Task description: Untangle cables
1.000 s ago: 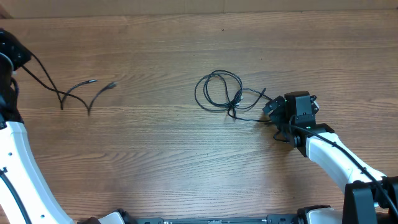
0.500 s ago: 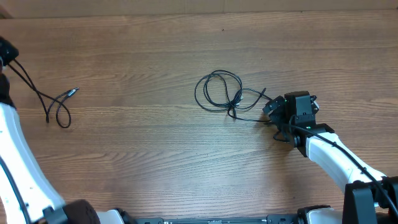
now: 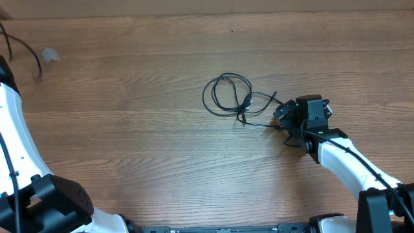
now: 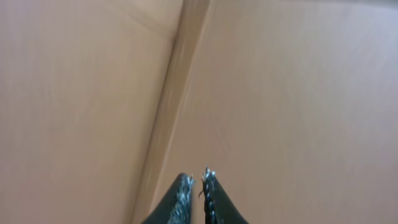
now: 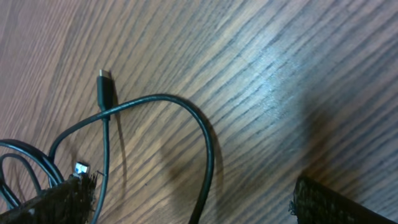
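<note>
A tangle of thin black cables [image 3: 228, 96] lies in loops on the wooden table, mid-right. My right gripper [image 3: 281, 122] sits at its right end, open. In the right wrist view its fingers [image 5: 189, 190] straddle one cable's arc [image 5: 198, 121]. A black plug [image 5: 102, 81] and a pale connector [image 5: 79, 167] lie to the left. Another black cable [image 3: 37, 65] with a blurred pale tip [image 3: 50, 55] hangs at the far top left. My left gripper [image 4: 198, 180] is pinched shut with something thin between its tips. It is outside the overhead view.
The white left arm [image 3: 16, 129] runs along the table's left edge. The left wrist view shows only a blurred tan surface with a seam [image 4: 177, 74]. The table's far edge [image 3: 207, 13] meets a tan wall.
The left arm has pulled one cable left and up, from the table's left side to the top left corner. The tangle and the right arm have not moved.
</note>
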